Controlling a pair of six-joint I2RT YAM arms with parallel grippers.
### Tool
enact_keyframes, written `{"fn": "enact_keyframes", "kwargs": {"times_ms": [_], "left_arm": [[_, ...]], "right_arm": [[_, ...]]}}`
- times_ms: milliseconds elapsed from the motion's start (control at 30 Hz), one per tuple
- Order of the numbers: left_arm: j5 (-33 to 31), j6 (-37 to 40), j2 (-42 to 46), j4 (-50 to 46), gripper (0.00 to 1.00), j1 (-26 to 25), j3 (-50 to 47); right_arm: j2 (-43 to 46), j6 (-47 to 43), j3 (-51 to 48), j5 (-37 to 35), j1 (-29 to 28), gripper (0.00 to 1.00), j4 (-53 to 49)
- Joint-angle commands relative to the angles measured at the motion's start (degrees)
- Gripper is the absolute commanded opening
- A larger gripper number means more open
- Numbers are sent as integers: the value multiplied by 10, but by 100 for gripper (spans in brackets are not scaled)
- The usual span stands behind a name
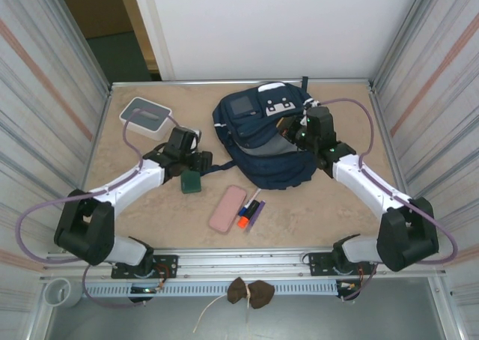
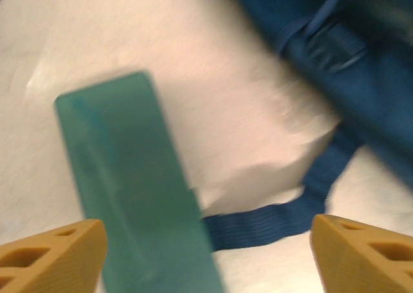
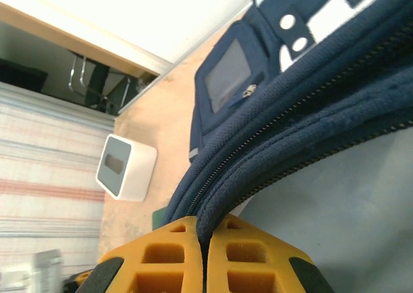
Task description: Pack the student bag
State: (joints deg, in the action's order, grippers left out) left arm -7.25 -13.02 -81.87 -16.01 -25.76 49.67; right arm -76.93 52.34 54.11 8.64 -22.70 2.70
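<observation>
The student bag [image 1: 262, 141] lies at the middle right of the table, navy with white patches and a grey front square. My right gripper [image 1: 303, 134] is shut on the bag's piped zipper rim [image 3: 258, 170]; both yellow fingertips [image 3: 174, 254] pinch the edge, and the pale grey lining [image 3: 348, 215] shows beside it. My left gripper [image 1: 187, 164] hangs just left of the bag, over a green box [image 1: 191, 181]. In the left wrist view its jaws [image 2: 210, 254] stand wide open, with the green box [image 2: 129, 190] close by the left finger and a navy strap [image 2: 271, 222] lying between the fingers.
A small white-and-grey box [image 1: 146, 117] stands at the back left, also in the right wrist view [image 3: 126, 168]. A pink case [image 1: 227, 208] and some markers [image 1: 249, 209] lie in front of the bag. Corrugated walls close both sides.
</observation>
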Motion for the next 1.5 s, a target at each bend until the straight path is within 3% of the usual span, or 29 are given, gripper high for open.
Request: {"fn": "enact_keyframes", "kwargs": {"times_ms": [0,300,600,933,1067,1267,1467], "left_arm": [[-38,-10,-30,-38,95,10,-10],[-6,-18,-101,-46,98,10,4],[3,-42,-118,-40,80,10,-11],[-50,-69,24,-24,58,11,-65],[-7,-73,108,-32,54,7,-63],[-7,-70,158,-83,53,-83,-6],[39,-90,135,-52,53,-180,27]], "right_arm": [[-23,5,42,2,-13,0,42],[-50,-1,57,14,-18,0,43],[-54,-3,51,22,-9,0,46],[-47,37,53,8,-17,0,81],[-54,40,69,-15,-24,0,88],[-94,45,117,-30,-24,0,91],[-134,53,163,-33,-24,0,85]]}}
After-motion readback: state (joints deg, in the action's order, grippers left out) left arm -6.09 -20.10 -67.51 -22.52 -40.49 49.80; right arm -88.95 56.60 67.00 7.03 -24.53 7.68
